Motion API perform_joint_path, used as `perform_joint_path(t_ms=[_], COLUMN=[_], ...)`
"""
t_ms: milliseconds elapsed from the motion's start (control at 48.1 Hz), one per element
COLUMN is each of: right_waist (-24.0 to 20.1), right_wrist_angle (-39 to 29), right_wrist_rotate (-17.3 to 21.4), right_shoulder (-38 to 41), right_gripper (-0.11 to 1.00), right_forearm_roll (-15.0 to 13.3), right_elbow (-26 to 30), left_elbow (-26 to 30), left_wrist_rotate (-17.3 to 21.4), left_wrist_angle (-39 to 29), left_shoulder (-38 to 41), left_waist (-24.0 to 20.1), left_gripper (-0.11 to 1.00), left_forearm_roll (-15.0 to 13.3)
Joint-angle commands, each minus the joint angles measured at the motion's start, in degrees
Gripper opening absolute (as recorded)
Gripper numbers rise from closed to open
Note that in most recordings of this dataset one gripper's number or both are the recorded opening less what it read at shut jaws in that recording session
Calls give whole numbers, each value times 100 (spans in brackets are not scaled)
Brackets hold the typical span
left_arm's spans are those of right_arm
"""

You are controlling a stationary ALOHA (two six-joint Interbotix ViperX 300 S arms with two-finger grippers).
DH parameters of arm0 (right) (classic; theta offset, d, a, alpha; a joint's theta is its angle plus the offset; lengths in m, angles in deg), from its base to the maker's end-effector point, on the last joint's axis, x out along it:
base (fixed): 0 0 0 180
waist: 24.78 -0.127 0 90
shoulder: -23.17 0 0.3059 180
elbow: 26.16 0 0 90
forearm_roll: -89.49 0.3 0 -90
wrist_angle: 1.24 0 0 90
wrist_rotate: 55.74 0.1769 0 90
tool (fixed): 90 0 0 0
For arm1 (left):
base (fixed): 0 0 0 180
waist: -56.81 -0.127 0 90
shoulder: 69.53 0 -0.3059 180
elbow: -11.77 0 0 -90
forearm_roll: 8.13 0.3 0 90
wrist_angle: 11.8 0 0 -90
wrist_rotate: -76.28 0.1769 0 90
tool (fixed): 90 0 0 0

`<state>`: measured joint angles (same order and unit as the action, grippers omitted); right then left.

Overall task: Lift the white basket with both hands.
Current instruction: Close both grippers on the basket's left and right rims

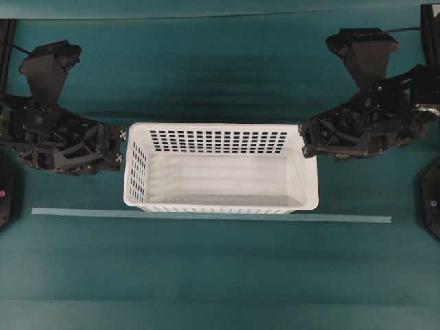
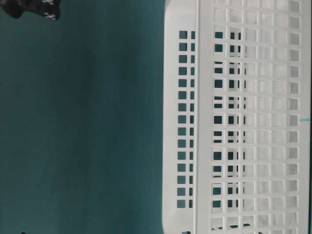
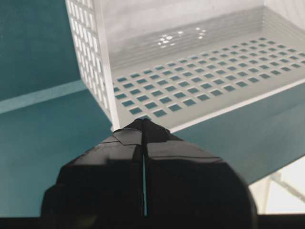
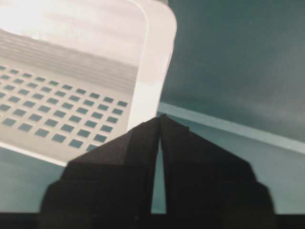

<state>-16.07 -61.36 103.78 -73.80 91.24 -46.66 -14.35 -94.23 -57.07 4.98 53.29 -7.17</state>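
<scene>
Centrally the white basket [image 1: 220, 168] sits between the left gripper [image 1: 122, 146] and right gripper [image 1: 302, 141], both jaws pressed nearly together, holding nothing

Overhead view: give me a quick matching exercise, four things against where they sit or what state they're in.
Things:
1. white basket
2. left gripper
3. right gripper
4. pale tape strip

Places or states:
A. at the basket's right end wall
B. flat on the table along the basket's near long side
C. middle of the table, nothing inside
D. at the basket's left end wall, fingers together

Pairs: 1-C, 2-D, 3-A, 4-B
</scene>
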Motion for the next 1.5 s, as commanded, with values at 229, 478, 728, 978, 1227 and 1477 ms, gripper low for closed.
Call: perform_joint_path(t_ms=[229,478,728,978,1227,1477], right_waist=[-26,-44,-35,-44,-202,-360], right_wrist_angle=[325,571,615,1257,1934,2338], right_wrist_rotate=[105,334,624,853,1107,1222], right_shoulder=[70,211,387,580,1099,1512], right_gripper=[59,97,96,96,96,96], right_forearm_roll=[114,105,114,105,105,105], right_elbow=[-88,-97,-167,-439,-703,-756], left_elbow=[158,114,114,-35,-255,-255], left_wrist_rotate=[202,141,123,132,123,123], left_wrist_angle=[158,299,404,483,1090,1424], left_shoulder=[132,272,624,1116,1556,1942], left_waist=[62,88,18,-44,-79,-88], left_gripper=[25,92,95,95,95,95], left_forearm_roll=[18,18,18,18,18,18])
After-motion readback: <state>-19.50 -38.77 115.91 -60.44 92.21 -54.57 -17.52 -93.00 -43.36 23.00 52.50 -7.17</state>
